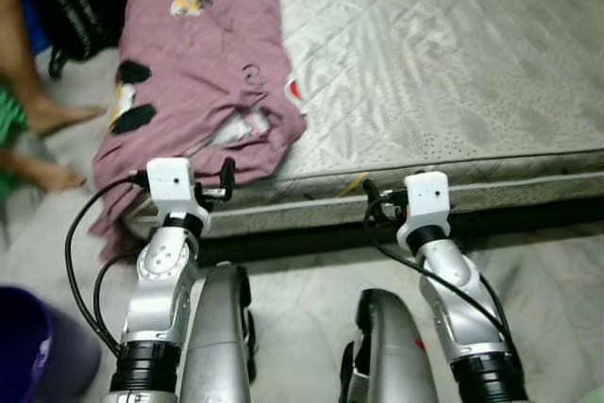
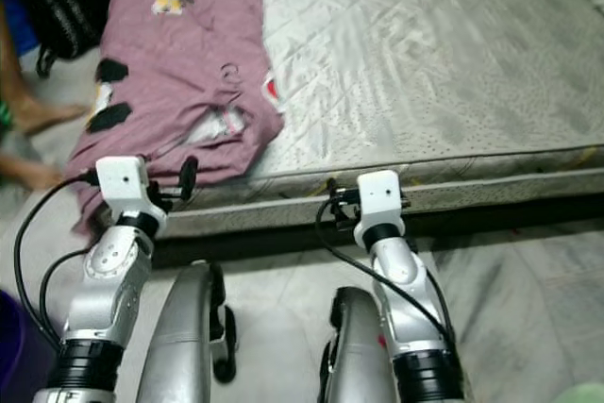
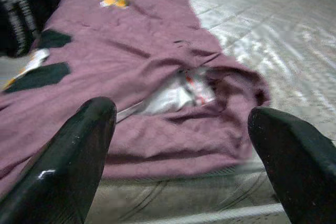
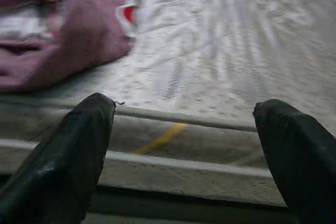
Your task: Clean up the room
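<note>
You're basically at the start here, as far as I can judge: nothing's been picked up yet. The mattress stretches out ahead of both grippers, pale grey quilted, bare on the side in front of your right gripper. That one hangs at the mattress edge with its fingers spread wide and nothing between them.

The thing that looks like it wants tidying is the purple blanket, lying crumpled along the mattress straight ahead of your left gripper and spilling off the edge toward the floor on its outer side. It's mauve with black patches and a small yellow print, bunched into a fold near the gripper where some white lining with a bit of red shows. The left gripper is wide open too, empty, just short of the blanket's near hem.

Off beyond your left arm, a person's bare feet rest on the floor.
</note>
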### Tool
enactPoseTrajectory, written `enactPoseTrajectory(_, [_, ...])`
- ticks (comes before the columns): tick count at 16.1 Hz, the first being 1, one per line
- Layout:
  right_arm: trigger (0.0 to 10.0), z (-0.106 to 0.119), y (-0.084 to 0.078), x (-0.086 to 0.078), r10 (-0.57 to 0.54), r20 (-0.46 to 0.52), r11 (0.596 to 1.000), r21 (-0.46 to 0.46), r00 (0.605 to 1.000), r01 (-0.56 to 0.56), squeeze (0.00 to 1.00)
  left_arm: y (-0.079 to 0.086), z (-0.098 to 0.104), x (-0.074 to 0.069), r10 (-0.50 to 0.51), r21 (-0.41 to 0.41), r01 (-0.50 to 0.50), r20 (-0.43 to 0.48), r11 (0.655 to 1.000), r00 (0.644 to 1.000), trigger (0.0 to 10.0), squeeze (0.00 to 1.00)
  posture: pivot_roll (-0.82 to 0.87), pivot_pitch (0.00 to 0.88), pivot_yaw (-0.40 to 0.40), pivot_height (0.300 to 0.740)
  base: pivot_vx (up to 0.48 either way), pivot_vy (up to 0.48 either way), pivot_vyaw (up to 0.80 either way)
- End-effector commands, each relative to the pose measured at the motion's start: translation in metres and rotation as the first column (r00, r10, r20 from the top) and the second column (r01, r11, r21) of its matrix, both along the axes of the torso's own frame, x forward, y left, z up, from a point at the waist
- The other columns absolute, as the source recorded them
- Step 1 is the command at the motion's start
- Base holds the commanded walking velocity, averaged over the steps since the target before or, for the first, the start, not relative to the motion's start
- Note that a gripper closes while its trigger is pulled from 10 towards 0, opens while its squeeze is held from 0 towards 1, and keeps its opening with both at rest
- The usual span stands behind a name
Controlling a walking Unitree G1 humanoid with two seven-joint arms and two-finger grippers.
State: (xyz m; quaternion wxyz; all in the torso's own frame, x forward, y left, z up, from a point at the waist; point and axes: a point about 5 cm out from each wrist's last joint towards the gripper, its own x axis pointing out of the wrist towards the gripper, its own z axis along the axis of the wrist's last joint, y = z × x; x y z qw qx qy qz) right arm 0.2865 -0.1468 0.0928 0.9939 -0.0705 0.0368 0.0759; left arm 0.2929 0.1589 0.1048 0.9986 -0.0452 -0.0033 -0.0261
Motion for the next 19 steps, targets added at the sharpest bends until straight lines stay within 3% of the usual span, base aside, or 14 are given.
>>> enactPoseTrajectory(1, [10.0, 0.0013, 0.0006, -0.0001, 0.01, 0.009, 1.0, 0.003, 1.0, -0.01, 0.0, 0.003, -0.0023, -0.003, 0.011, -0.003, -0.011, -0.003, 1.0, 1.0, 10.0, 0.0, -0.06, 0.208, 0.012, 0.605, 0.285, 0.0, 0.0])
enactPoseTrajectory(16, [10.0, 0.0008, 0.0009, 0.0015, 0.012, 0.003, 1.0, 0.007, 1.0, -0.012, 0.0, 0.0014, -0.0026, -0.0015, -0.009, -0.005, 0.009, -0.013, 1.0, 1.0, 10.0, 0.0, -0.06, 0.224, 0.013, 0.605, 0.325, 0.0, 0.0])
enactPoseTrajectory(19, [10.0, 0.0015, 0.0005, 0.0036, 0.015, 0.001, 1.0, 0.007, 1.0, -0.015, 0.0, 0.0024, -0.0048, -0.0009, 0.01, -0.005, -0.01, -0.032, 1.0, 0.999, 10.0, 0.0, -0.06, 0.227, 0.012, 0.605, 0.087, 0.0, 0.0])
